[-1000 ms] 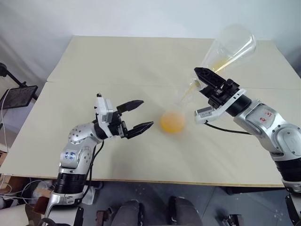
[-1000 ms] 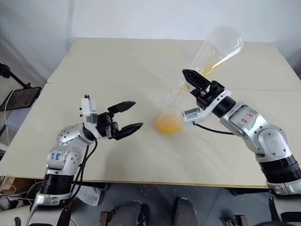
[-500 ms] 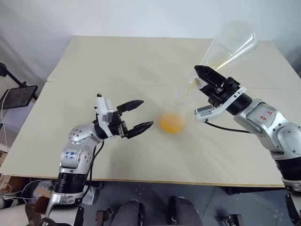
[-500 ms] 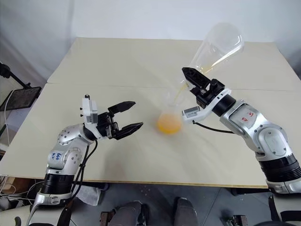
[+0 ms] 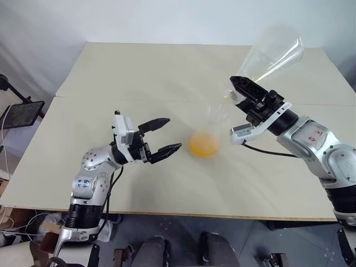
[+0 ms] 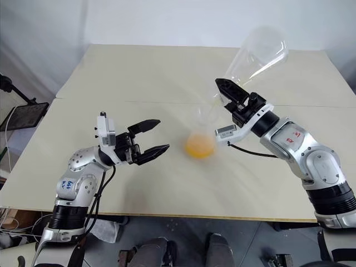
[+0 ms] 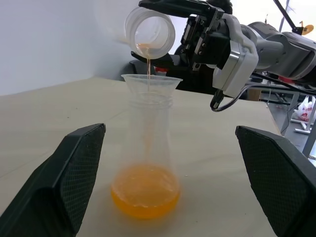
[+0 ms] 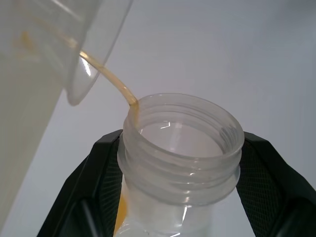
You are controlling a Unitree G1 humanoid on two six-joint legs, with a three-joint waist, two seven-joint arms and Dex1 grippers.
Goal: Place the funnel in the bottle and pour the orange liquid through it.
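Small clear flask-shaped bottle [image 7: 146, 163] stands upright on beige table [image 5: 139, 72], approx. centre, between both arms. Clear flared plastic funnel [image 7: 151, 82] sits in its neck. Yellow-orange translucent liquid [image 7: 145, 197] pools in bottle base; thin stream falls into funnel. Right gripper [image 5: 240, 92]: jaws clamped on neck of large clear conical flask [image 5: 273, 53], tipped mouth-down above funnel. Left gripper [image 5: 161, 136]: jaws wide apart, empty, just beside bottle, not touching.

I'm seeing small markings on the left arm's shoulder housing [image 6: 69, 185] and red marks on the right forearm [image 6: 290, 136], but I'm not managing to read any of them.
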